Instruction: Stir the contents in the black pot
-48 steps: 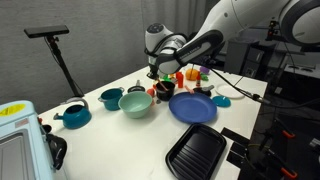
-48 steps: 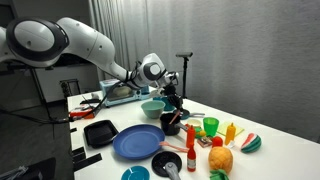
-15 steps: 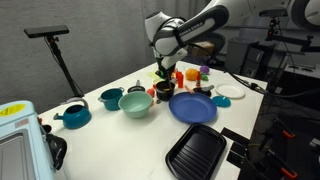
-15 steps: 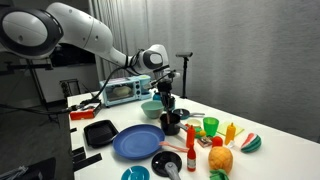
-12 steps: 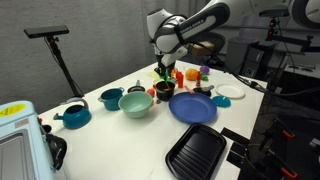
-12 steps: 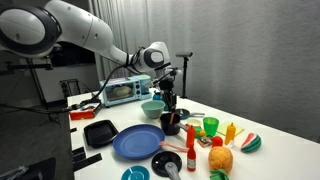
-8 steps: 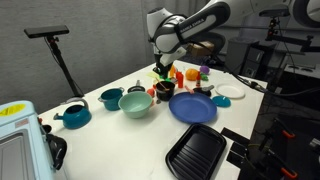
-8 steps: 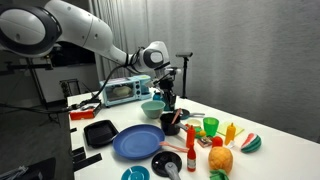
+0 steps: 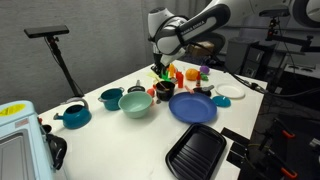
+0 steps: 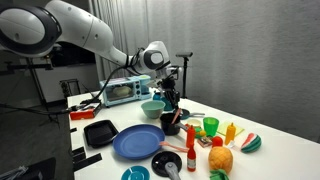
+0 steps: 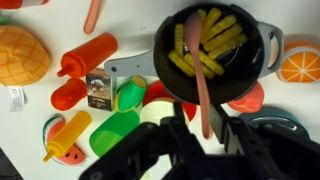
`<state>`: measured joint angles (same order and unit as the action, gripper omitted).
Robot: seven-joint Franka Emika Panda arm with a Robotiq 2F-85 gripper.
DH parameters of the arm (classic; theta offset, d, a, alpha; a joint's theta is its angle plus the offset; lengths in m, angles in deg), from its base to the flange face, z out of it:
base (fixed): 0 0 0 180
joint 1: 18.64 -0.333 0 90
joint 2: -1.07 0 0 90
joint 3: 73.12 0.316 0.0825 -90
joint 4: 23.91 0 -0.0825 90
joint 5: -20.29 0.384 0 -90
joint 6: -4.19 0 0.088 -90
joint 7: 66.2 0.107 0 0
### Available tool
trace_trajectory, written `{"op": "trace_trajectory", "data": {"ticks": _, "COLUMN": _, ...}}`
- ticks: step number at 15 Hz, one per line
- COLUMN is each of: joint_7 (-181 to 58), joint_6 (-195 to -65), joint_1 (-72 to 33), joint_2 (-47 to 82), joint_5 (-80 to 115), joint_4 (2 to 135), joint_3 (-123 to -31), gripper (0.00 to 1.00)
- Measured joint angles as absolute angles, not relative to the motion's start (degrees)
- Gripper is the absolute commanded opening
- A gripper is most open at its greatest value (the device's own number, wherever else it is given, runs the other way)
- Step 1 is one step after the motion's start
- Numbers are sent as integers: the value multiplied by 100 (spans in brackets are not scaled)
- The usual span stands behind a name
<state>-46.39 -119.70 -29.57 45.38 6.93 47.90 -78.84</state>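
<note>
The small black pot (image 11: 215, 50) holds yellow fry-like sticks and fills the top of the wrist view. A pink spoon (image 11: 203, 95) runs from inside the pot down between my fingers. My gripper (image 11: 207, 128) is open around the spoon's handle, directly above the pot. In both exterior views the gripper (image 9: 163, 70) (image 10: 170, 100) hangs straight down over the pot (image 9: 165, 88) (image 10: 171, 124), which sits behind the blue plate (image 9: 193, 107).
A black ribbed grill pan (image 9: 197, 152) lies near the table's front. A teal bowl (image 9: 136, 103) and teal pots (image 9: 110, 98) stand beside the black pot. Toy foods crowd around it: ketchup bottle (image 11: 85, 55), pineapple (image 11: 20, 55), orange slice (image 11: 299, 60).
Since 3.2 s ago the arm has risen and stands more upright over the pot. In the last second the gripper has shifted only slightly, still around the spoon.
</note>
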Motion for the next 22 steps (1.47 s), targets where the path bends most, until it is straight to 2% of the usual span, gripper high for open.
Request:
{"op": "trace_trajectory", "data": {"ticks": 4, "joint_7": -4775, "joint_6": -12503, "joint_1": -2883, "joint_2": 4544, "joint_5": 641, "joint_4": 4944, "joint_3": -7920, "gripper": 95}}
{"op": "trace_trajectory", "data": {"ticks": 5, "joint_7": -4786, "joint_6": -12605, "joint_1": -2863, "joint_2": 4551, "joint_5": 641, "joint_4": 4984, "joint_3": -7924, "gripper": 99}}
{"op": "trace_trajectory", "data": {"ticks": 13, "joint_7": -4788, "joint_6": -12788, "joint_1": -2835, "joint_2": 4789, "joint_5": 735, "joint_4": 4987, "joint_3": -7879, "gripper": 100}}
{"op": "trace_trajectory", "data": {"ticks": 14, "joint_7": -4788, "joint_6": -12807, "joint_1": -2834, "joint_2": 4815, "joint_5": 735, "joint_4": 4971, "joint_3": -7880, "gripper": 98}}
{"op": "trace_trajectory", "data": {"ticks": 16, "joint_7": -4785, "joint_6": -12860, "joint_1": -2834, "joint_2": 4867, "joint_5": 735, "joint_4": 4924, "joint_3": -7887, "gripper": 73}}
{"op": "trace_trajectory", "data": {"ticks": 17, "joint_7": -4785, "joint_6": -12878, "joint_1": -2834, "joint_2": 4887, "joint_5": 735, "joint_4": 4905, "joint_3": -7889, "gripper": 71}}
{"op": "trace_trajectory", "data": {"ticks": 22, "joint_7": -4784, "joint_6": -12909, "joint_1": -2839, "joint_2": 5009, "joint_5": 735, "joint_4": 4769, "joint_3": -7889, "gripper": 30}}
